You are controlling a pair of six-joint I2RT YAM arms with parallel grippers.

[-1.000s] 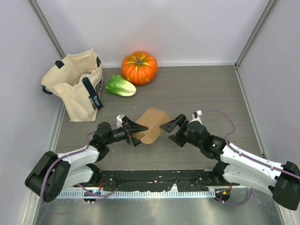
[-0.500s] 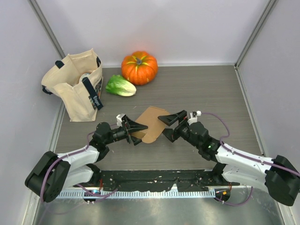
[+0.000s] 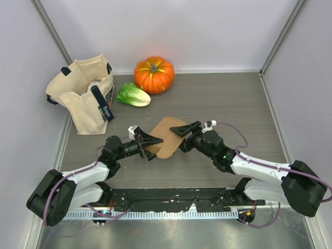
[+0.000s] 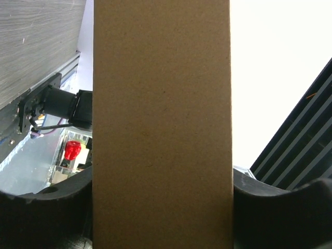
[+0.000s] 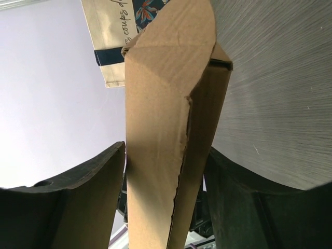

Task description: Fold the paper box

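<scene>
Where the two arms are bolted at the near edge of the table (image 3: 223,98), the L arm (image 3: 78,181) comes in from the near-left and the R arm (image 3: 264,168) from the near-right, both pointing inward toward mid-table.

Btwn them, approx. at the table's ctr, is the paper box (image 3: 165,136): tan cardboard, partly folded, seen from above as a tilted flat panel w/ a rounded near edge. It is held clear of the table.

The L gripper (image 3: 154,147) has the box's left end. On the L wrist cam a plain cardboard strip fills the whole gap, touching both L fingers (image 4: 41,212), so the jaws are clamped on the box at a medium width.

The R gripper (image 3: 176,138) is at the box's right end. On the R wrist cam the box stands as a narrow folded wedge w/ a crease and a rough cut edge running down it. The R fingers (image 5: 78,197) flank it, close against both sides. Can't tell if they're actually pressing it or just straddling.

Farther back, well apart from the box, a green lettuce (image 3: 134,95) lies flat. It's btwn a beige tote bag (image 3: 83,104), upright at far-left, and an orange pumpkin (image 3: 154,74) by the back wall, just beside the lettuce.
</scene>
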